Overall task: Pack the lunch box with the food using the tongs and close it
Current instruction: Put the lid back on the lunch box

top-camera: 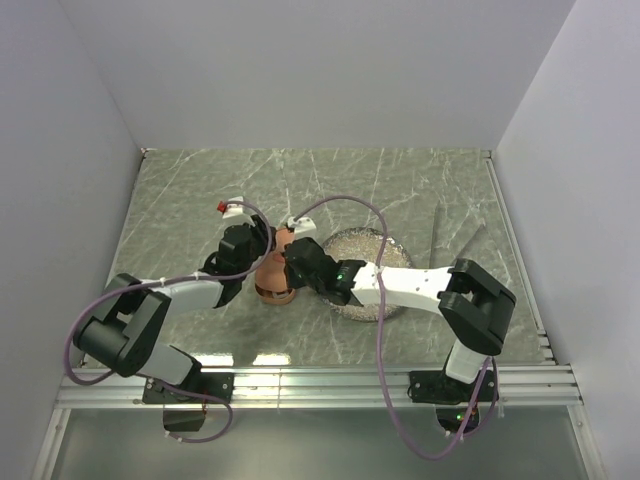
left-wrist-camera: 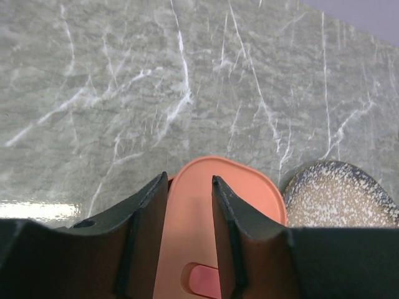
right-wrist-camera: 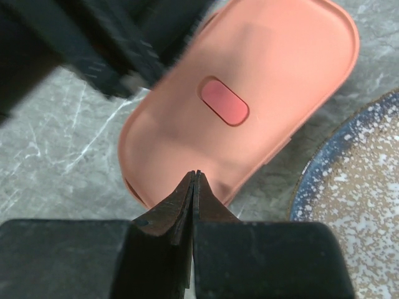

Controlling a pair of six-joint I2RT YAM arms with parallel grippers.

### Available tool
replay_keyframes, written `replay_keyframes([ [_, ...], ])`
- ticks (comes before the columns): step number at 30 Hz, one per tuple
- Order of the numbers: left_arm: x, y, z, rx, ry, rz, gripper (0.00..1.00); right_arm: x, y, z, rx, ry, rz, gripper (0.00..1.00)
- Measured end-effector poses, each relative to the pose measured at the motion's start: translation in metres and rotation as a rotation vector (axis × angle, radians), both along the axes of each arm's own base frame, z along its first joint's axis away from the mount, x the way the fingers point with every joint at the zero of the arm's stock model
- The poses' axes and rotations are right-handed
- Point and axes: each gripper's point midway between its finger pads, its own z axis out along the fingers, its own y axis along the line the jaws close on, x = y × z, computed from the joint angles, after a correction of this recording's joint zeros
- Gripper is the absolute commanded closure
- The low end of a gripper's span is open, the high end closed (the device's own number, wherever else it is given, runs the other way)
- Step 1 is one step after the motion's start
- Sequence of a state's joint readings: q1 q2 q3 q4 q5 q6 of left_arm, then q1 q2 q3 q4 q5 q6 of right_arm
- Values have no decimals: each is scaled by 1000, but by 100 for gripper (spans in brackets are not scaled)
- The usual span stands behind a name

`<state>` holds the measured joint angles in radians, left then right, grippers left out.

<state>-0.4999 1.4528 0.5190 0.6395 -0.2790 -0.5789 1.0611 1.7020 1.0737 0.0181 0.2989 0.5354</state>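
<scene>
The salmon-orange lunch box [top-camera: 274, 278] sits left of the plate with its oval lid [right-wrist-camera: 262, 81] on top. The lid's red mark [right-wrist-camera: 224, 101] faces up. My left gripper [left-wrist-camera: 190, 180] is over the lid, open, its two fingers apart with the lid [left-wrist-camera: 190, 218] showing between them. My right gripper [right-wrist-camera: 195, 173] is shut with nothing in it, its tips at the lid's near edge. The thin grey tongs [top-camera: 436, 228] lie on the table right of the plate. No food shows in any view.
The round speckled grey plate [top-camera: 372, 246] lies just right of the box, partly under my right arm, and shows bare [right-wrist-camera: 361, 199]. The marbled grey tabletop [left-wrist-camera: 187, 75] stretches beyond the box. White walls close in the table at the back and both sides.
</scene>
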Motion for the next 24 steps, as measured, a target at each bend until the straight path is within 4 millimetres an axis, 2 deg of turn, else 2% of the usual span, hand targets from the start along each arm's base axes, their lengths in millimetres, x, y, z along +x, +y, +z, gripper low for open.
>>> replay_keyframes([
  [4,-4,5,14,-9,-41,9,59,-2,-9,-3,-1,-11,-10,100],
  [7,-7,8,26,-14,-71,14,58,-2,-16,4,6,-31,-24,100],
  [10,-9,12,31,-8,-91,21,56,2,-21,19,25,-68,-49,90],
  [11,-11,13,31,-1,-98,20,54,4,-23,24,29,-79,-59,83],
  [14,-19,19,23,16,-99,17,47,10,-28,32,30,-100,-84,72],
  [18,-27,22,10,38,-78,3,44,21,-39,28,15,-87,-109,66],
  [24,-31,15,11,40,-81,-46,44,41,-48,13,-5,-51,-133,61],
])
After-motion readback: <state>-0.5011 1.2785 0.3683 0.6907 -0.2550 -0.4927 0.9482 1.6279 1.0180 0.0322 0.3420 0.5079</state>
